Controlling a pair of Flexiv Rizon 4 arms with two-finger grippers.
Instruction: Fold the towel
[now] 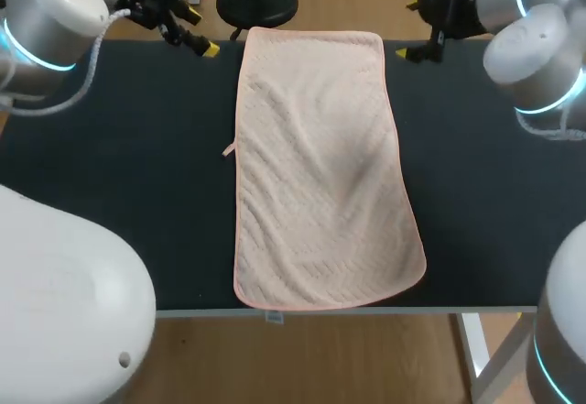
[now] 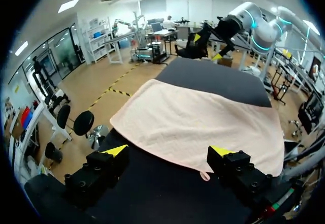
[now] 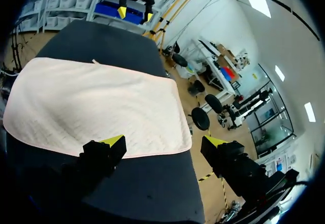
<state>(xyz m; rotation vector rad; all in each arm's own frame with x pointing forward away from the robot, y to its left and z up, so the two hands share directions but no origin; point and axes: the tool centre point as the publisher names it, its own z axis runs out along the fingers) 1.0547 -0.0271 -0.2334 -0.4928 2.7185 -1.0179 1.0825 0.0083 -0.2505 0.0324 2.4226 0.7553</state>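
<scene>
My left gripper [image 1: 203, 47] hangs over the far left of the table [image 1: 110, 175] in the head view, just beside the far left corner of the towel [image 1: 316, 166] and not touching it. My right gripper [image 1: 410, 52] hangs likewise just off the far right corner. The towel lies flat and unfolded, its long side running away from me, its near edge reaching the table's near edge. A small loop [image 1: 229, 150] sticks out of its left hem.

In the left wrist view that gripper's fingers stand wide apart with nothing between them. The towel's hem lies just ahead of the yellow tips, and the loop lies by one finger.

In the right wrist view the fingers are likewise spread and hold nothing. The towel's edge and corner lie just ahead of them on the dark table.

I judge no fold is made yet: this is the approach to the first grasp. The next move calls for both grippers to come down on their far corners together, pinch only the hem, lift evenly, and carry that edge toward the near one. Uneven lifting would likely skew the fold.
</scene>
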